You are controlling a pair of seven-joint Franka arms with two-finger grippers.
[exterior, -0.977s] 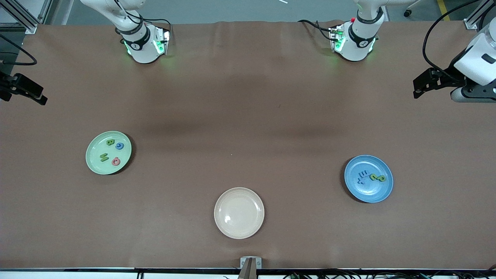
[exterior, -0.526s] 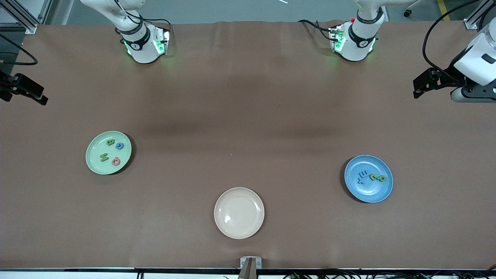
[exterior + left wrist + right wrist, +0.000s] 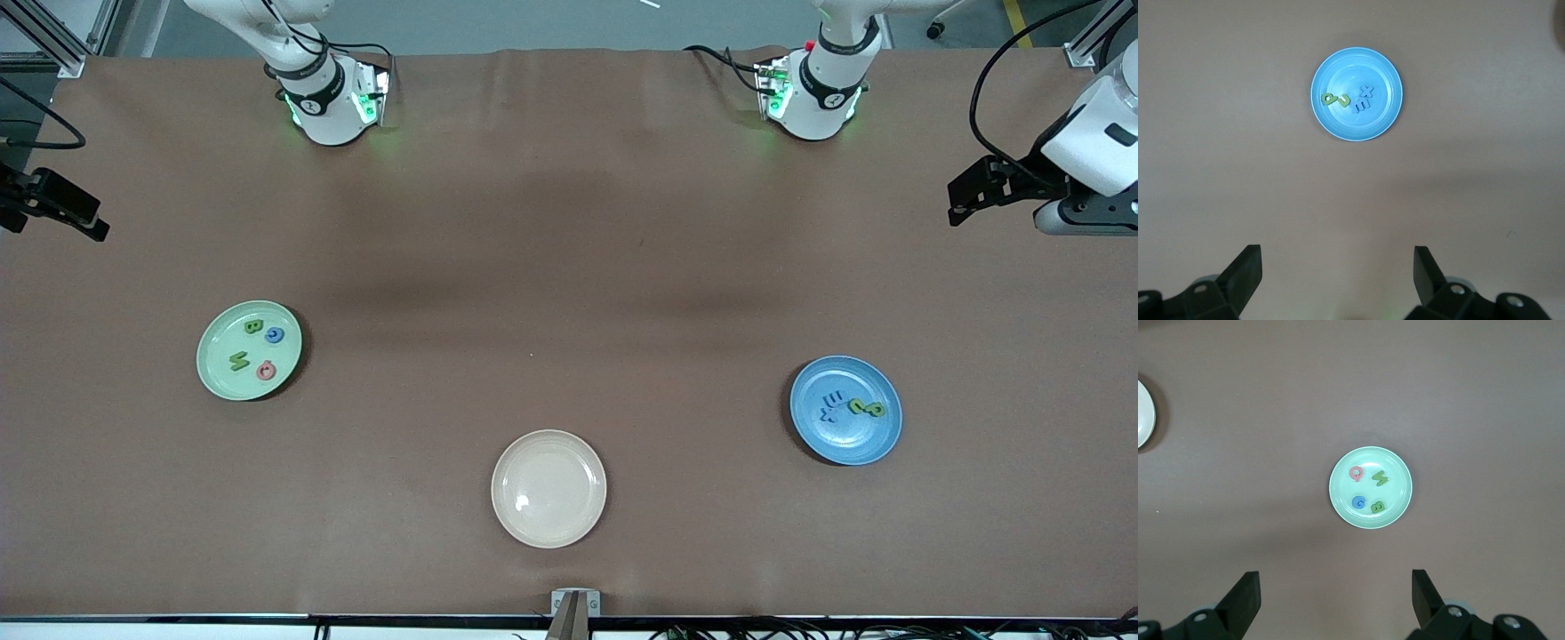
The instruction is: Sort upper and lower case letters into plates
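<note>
The pale mint green plate (image 3: 209, 356) toward the right arm's end holds a green B (image 3: 252, 327), a blue G (image 3: 276, 335), a green M (image 3: 238, 361) and a pink-red Q (image 3: 266, 371). The right wrist view shows this plate (image 3: 1338, 500) too. The sky blue plate (image 3: 853, 444) toward the left arm's end holds two blue letters (image 3: 830, 405) and two green letters (image 3: 864, 408). The left wrist view shows it (image 3: 1385, 80) as well. My left gripper (image 3: 1336, 257) and right gripper (image 3: 1335, 581) are open and empty, high over bare table.
An empty cream plate (image 3: 548, 524) sits between the two plates, nearer the front camera. The raised hands show at the front view's edges, the left gripper (image 3: 960, 200) and the right gripper (image 3: 58, 213). The table is covered in brown cloth.
</note>
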